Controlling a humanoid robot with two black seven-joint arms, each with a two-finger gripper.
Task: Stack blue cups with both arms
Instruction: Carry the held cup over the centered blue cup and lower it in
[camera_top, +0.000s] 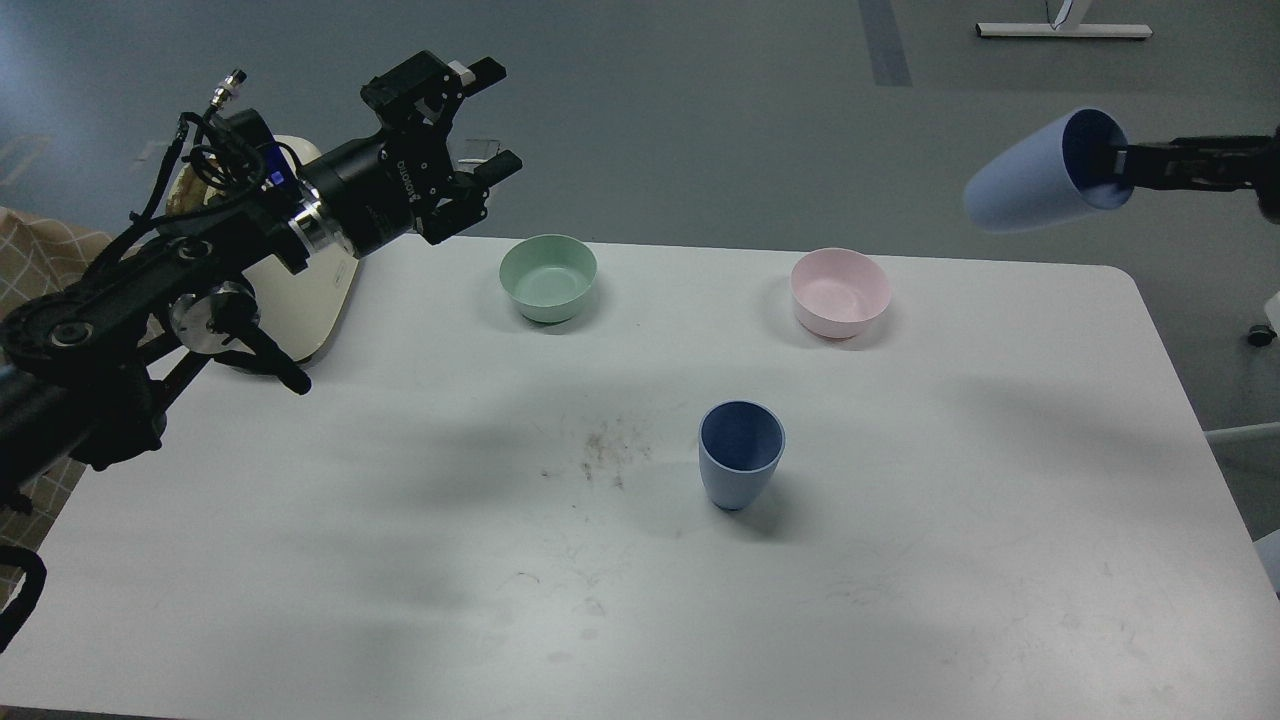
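Note:
One blue cup (741, 453) stands upright near the middle of the white table (400, 560). My right gripper (1118, 165) comes in from the right edge, shut on the rim of the second blue cup (1035, 177). That cup is held high in the air, on its side, with its base pointing left, above the table's far right corner. My left gripper (482, 122) is open and empty, raised above the table's far left corner, left of the mint-green bowl.
A mint-green bowl (548, 277) and a pink bowl (839, 291) sit along the far side of the table. A cream tray (305, 290) lies at the far left under my left arm. Dark smudges mark the table left of the standing cup.

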